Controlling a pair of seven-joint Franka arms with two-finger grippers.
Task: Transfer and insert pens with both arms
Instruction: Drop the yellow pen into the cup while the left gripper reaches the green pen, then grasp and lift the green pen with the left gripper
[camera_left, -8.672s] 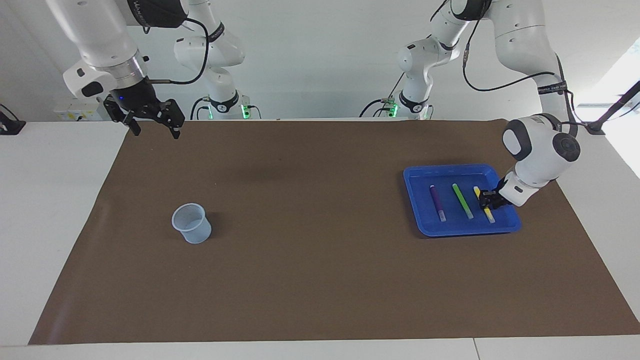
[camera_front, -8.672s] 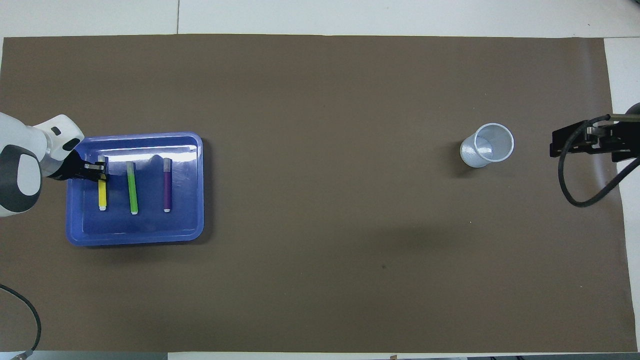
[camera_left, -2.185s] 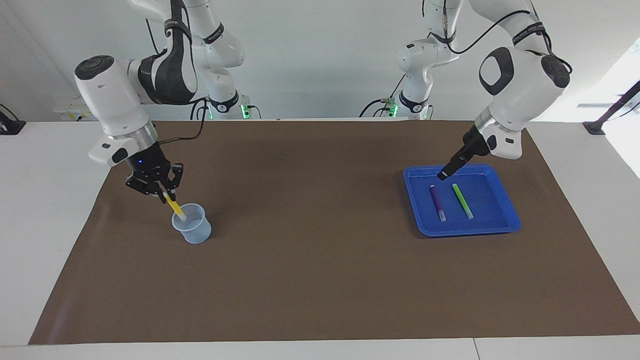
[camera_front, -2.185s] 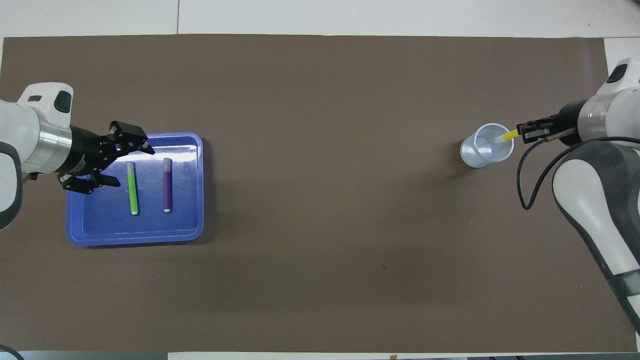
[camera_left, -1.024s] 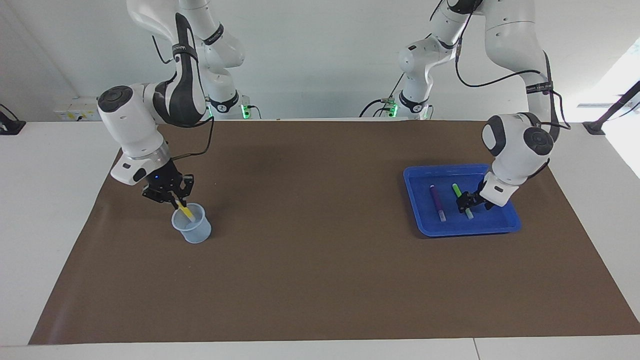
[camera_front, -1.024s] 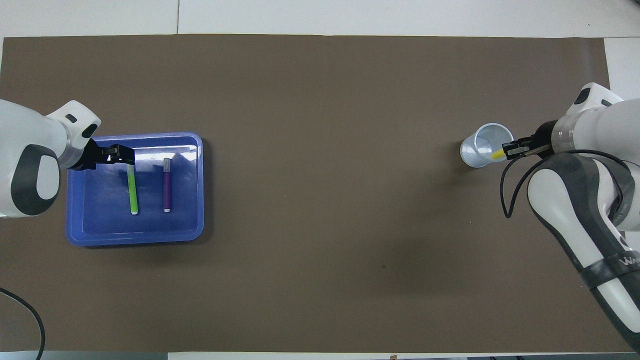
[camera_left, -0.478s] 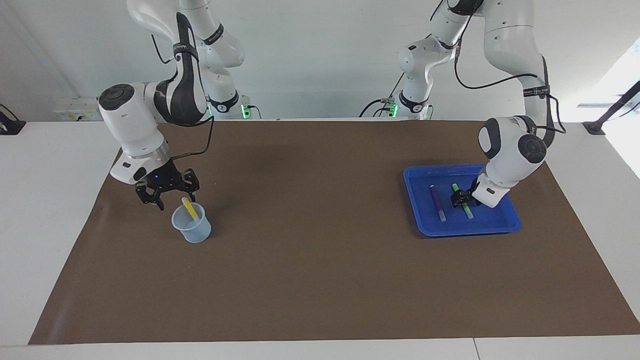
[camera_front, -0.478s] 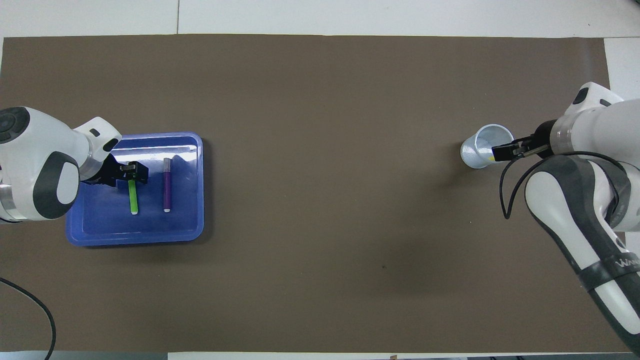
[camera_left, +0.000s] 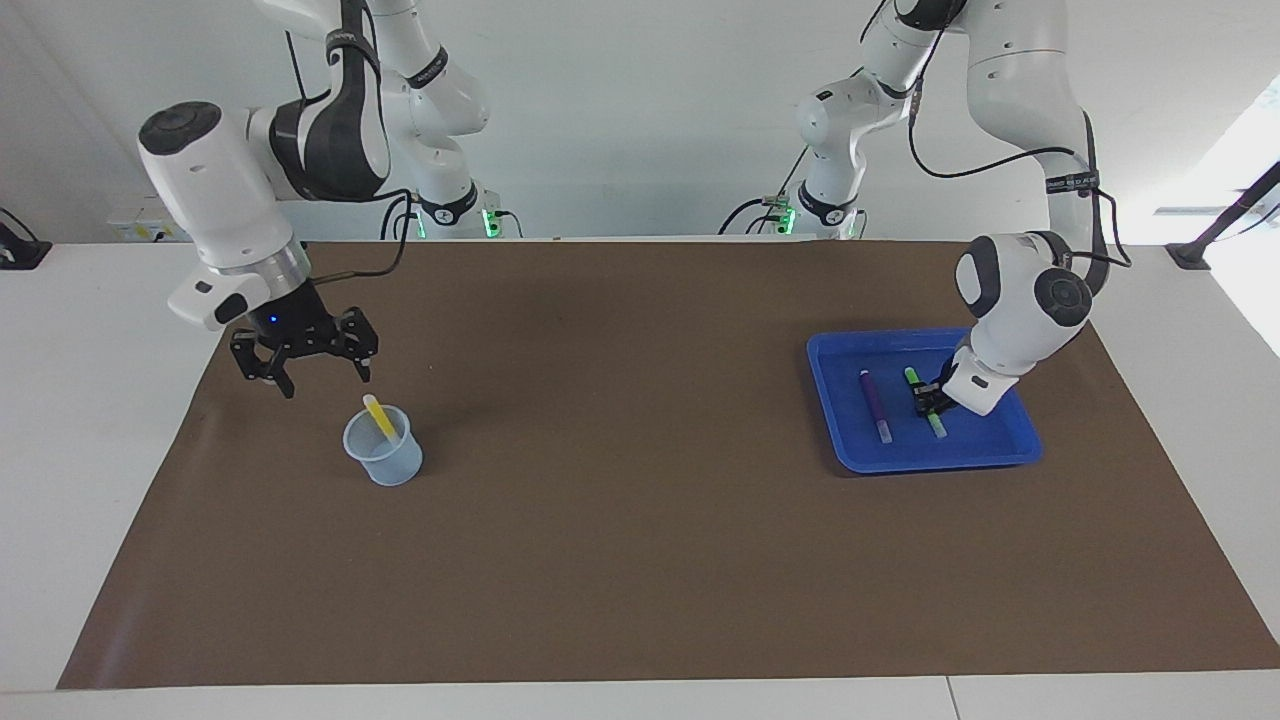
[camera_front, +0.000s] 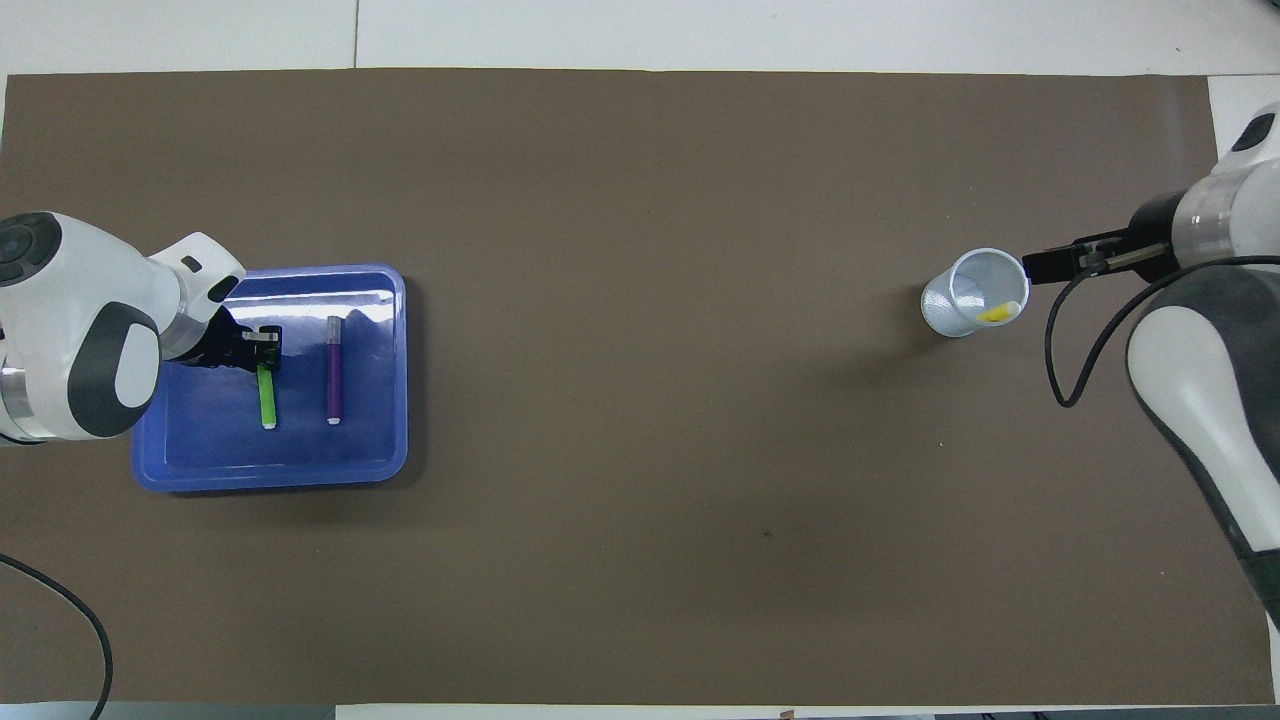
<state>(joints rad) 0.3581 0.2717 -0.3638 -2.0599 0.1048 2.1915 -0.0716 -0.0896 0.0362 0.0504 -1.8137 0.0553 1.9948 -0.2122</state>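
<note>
Left claw (camera_left: 927, 398) pinches my bright green marker pen (camera_left: 925, 402) in the blue plastic tray (camera_left: 850, 455) for transfer; right claw (camera_left: 323, 376), spread empty, hangs near the clear plastic cup (camera_left: 385, 458) holding the yellow marker pen (camera_left: 378, 417).

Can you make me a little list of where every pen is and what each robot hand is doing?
yellow pen: leaning in the clear plastic cup, top poking out
bright green pen: lying in the blue plastic tray, left hand on it
purple pen: lying in the tray beside the green one, untouched
left hand: down in the tray, shut on the green pen
right hand: open, holding nothing, in the air beside the cup
</note>
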